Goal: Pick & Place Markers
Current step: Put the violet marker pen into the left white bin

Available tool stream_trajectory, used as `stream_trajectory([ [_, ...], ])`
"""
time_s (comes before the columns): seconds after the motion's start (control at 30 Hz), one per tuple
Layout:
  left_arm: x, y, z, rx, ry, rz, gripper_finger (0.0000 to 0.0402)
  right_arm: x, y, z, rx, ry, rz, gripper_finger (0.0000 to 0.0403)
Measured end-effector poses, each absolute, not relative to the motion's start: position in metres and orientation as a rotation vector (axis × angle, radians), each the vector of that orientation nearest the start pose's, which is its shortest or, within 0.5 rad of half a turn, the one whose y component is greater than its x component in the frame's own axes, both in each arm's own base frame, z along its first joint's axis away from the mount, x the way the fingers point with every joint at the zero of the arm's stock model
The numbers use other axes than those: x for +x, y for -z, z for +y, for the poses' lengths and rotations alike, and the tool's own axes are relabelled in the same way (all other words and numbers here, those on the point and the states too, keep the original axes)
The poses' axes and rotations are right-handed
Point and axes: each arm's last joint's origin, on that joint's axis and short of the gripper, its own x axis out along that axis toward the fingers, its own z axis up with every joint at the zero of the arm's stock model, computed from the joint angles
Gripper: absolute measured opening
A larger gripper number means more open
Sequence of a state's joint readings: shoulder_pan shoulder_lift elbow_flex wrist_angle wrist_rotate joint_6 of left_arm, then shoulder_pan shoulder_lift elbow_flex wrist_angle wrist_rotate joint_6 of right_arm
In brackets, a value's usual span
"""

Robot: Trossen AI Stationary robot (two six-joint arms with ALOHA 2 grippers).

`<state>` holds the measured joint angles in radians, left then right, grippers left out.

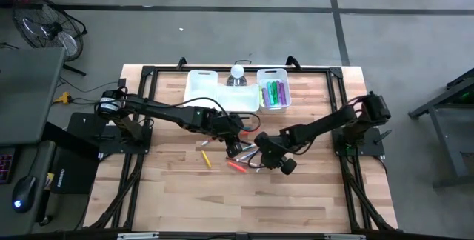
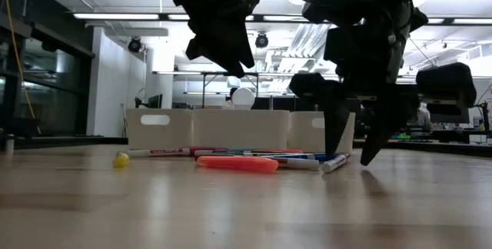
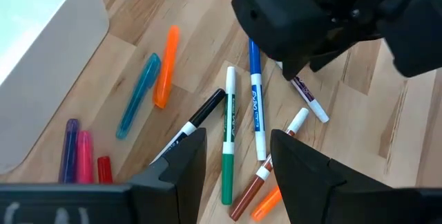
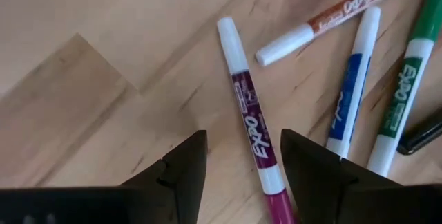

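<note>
Wooden table (image 1: 178,195) takes the middle of the high view. Two white bins at its far edge: left bin (image 1: 201,92) looks bare inside, right bin (image 1: 272,94) holds a row of green and purple markers (image 1: 274,92).

Two arms meet mid-table. Left gripper (image 3: 235,158) hovers over the loose cluster with fingers spread, pinching nothing. Right gripper (image 4: 238,162) sits low, fingers spread astride the purple-ended marker (image 4: 247,117), not clamped.

Loose markers on the table, left wrist count: one green (image 3: 228,141), one blue (image 3: 256,103), one black (image 3: 200,113), one brown (image 3: 266,169), one teal (image 3: 138,94), two orange, two purple, one pink, one red. One yellow marker (image 1: 207,158) lies apart, left of the cluster.
</note>
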<state>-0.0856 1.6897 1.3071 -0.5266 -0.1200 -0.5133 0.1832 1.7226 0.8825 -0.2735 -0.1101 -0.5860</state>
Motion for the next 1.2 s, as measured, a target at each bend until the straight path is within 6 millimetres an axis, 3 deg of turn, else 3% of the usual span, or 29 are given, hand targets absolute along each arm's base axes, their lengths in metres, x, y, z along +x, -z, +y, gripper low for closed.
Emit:
stream_trajectory([
  [0.4, 0.359, -0.254, -0.027, -0.376, -0.258, 0.872, 0.0159, 0.307, -0.12, 0.05, -0.449, -0.602, 1.081, 0.0157],
  [0.9, 0.359, -0.254, -0.027, -0.377, -0.258, 0.872, 0.0159, 0.301, -0.115, 0.049, -0.298, -0.49, 1.202, 0.0021],
  [1.2, 0.359, -0.254, -0.027, -0.373, -0.266, 0.88, 0.0159, 0.3, -0.122, 0.049, -0.109, -0.363, 1.222, 0.002],
])
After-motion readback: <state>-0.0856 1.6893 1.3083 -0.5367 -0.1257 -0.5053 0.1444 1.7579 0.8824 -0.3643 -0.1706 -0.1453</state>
